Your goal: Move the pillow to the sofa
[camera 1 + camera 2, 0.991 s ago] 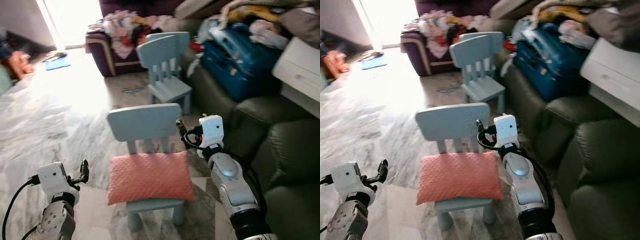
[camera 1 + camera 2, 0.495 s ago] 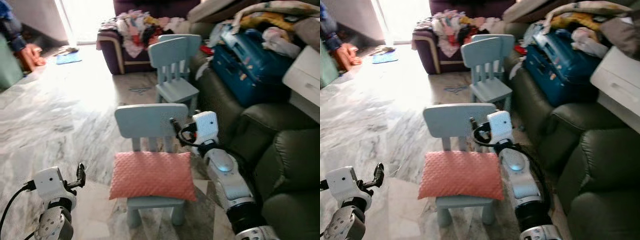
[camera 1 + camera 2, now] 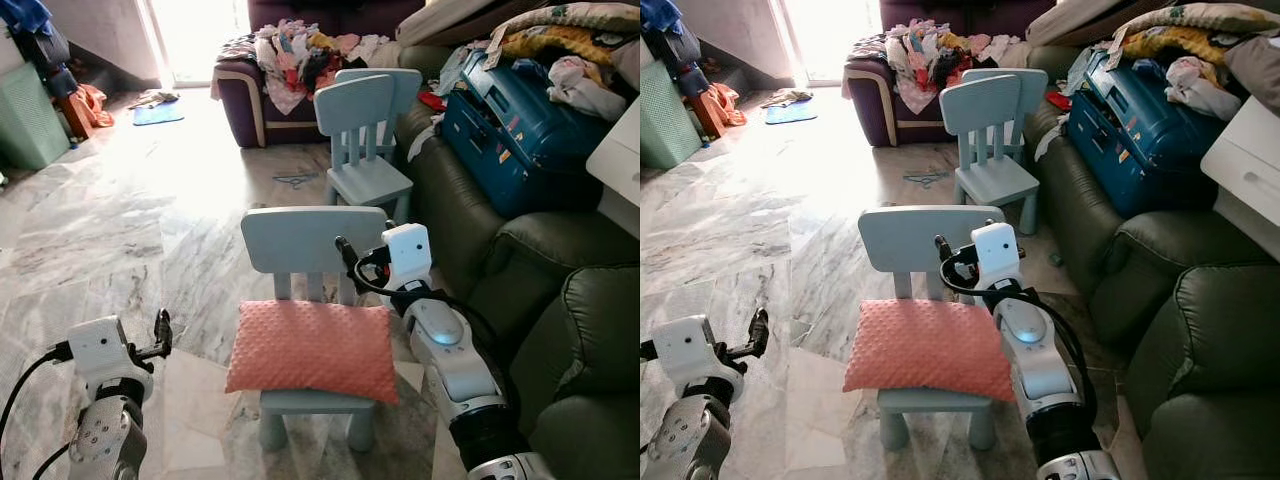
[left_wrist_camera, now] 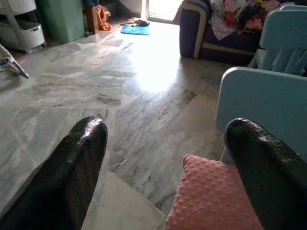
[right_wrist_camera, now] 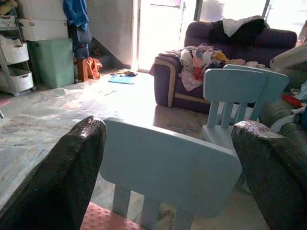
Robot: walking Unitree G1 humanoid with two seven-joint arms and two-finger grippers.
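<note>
Compared with a second ago, the head camera has swung so that more of the room's left side shows, including a green bin point(image 3: 28, 128); the chairs and pillow appear unmoved. Relative to the pillow, the right hand point(image 3: 345, 250) has drawn in from beside the chair's right edge to the right end of the backrest, above the pillow's far right corner. The left hand point(image 3: 162, 330) has held low and well apart to the left of the chair, over the floor. Judgement: the robot is closing on the pillow for a grasp; nothing has been lifted, so the move has not begun.

The pillow point(image 3: 313, 348) lies flat on the seat of the near child's chair point(image 3: 300, 238), overhanging the seat at both sides. It is a salmon-pink rectangular cushion with a raised dotted weave, soft and likely to sag when gripped by one edge. The chair is pale blue moulded plastic with a slatted back; two more chairs point(image 3: 362, 110) of the same kind stand behind it. The floor point(image 3: 150, 220) is glossy veined marble.

Both hands are released: the wrist views show each pair of black textured fingers spread wide, grasping nothing.

The dark green leather sofa point(image 3: 560, 310) stands just right of the chair; farther along, its seat is loaded with a blue suitcase point(image 3: 520, 130) and laundry.
</note>
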